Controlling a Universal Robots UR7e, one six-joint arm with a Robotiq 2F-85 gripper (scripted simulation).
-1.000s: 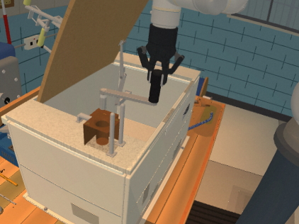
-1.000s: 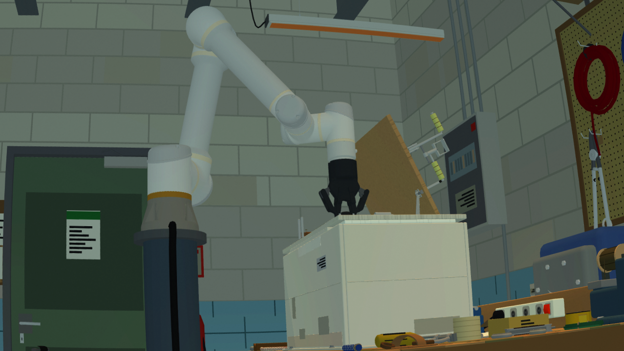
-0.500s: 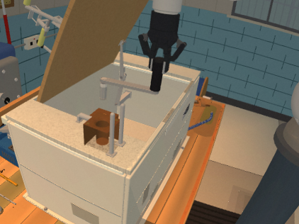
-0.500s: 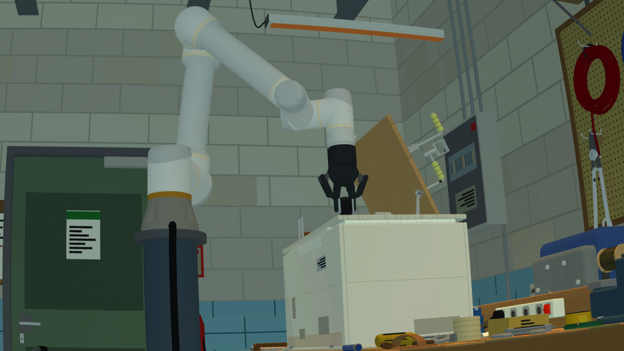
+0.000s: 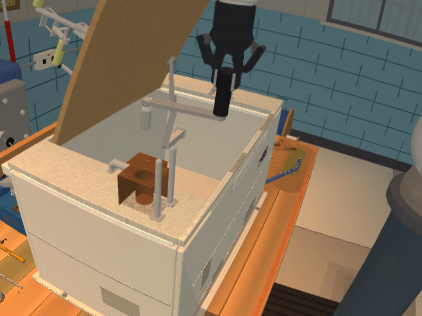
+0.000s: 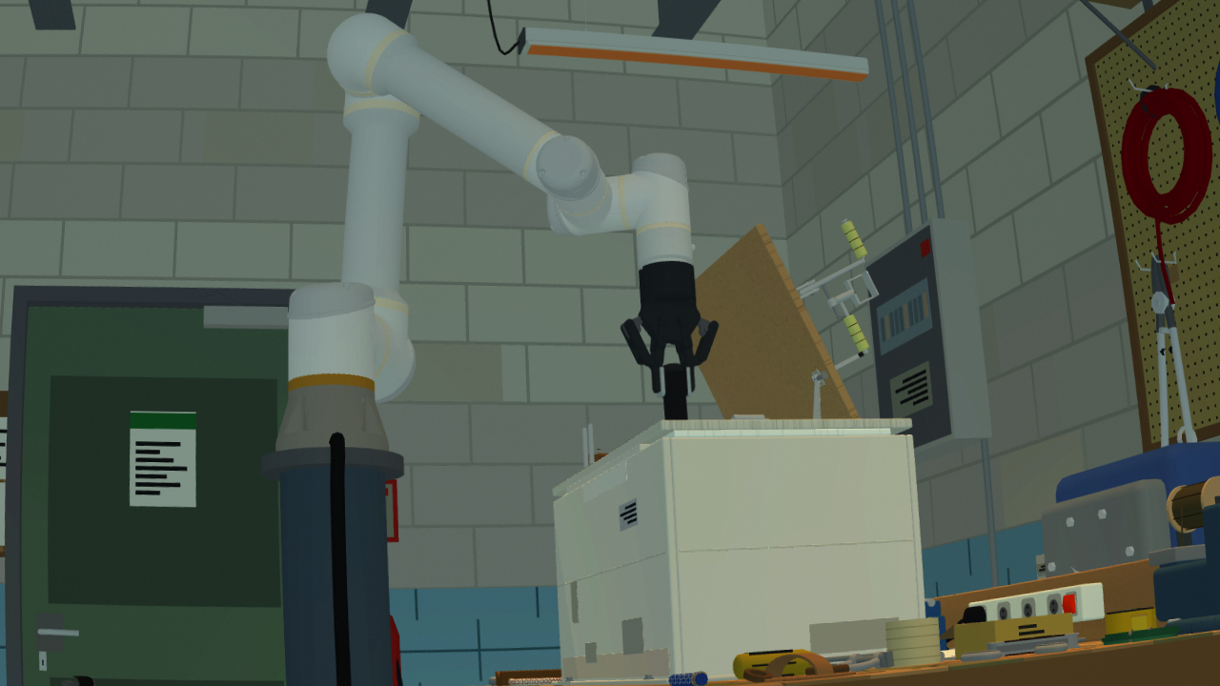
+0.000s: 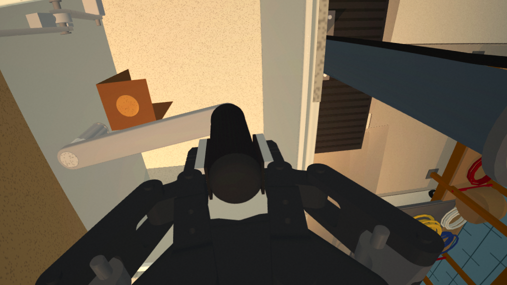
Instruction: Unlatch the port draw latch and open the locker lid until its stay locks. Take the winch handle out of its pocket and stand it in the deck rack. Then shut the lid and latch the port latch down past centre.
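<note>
The winch handle (image 5: 200,102) (image 7: 149,136) hangs in the air above the open locker (image 5: 165,165) (image 6: 742,529). Its black grip (image 5: 223,92) (image 6: 675,394) (image 7: 230,141) stands upright. Its pale grey arm reaches out level to a short socket end (image 5: 146,116). The brown lid (image 5: 125,55) (image 6: 763,333) stands raised and tilted back, with a grey stay (image 5: 171,107) beneath it. The brown deck rack (image 5: 142,181) (image 7: 126,104), with a round hole, sits on the locker's near deck beside two grey posts (image 5: 165,187). My gripper (image 5: 226,75) (image 6: 672,375) (image 7: 230,161) is closed around the handle's black grip.
A yellow-roller latch assembly (image 5: 55,35) (image 6: 845,294) hangs on the lid's outer face. The orange bench (image 5: 280,200) carries a blue cable (image 5: 287,167). Tools and a power strip (image 6: 1032,606) lie on the bench. An electrical panel (image 6: 921,333) is on the wall behind.
</note>
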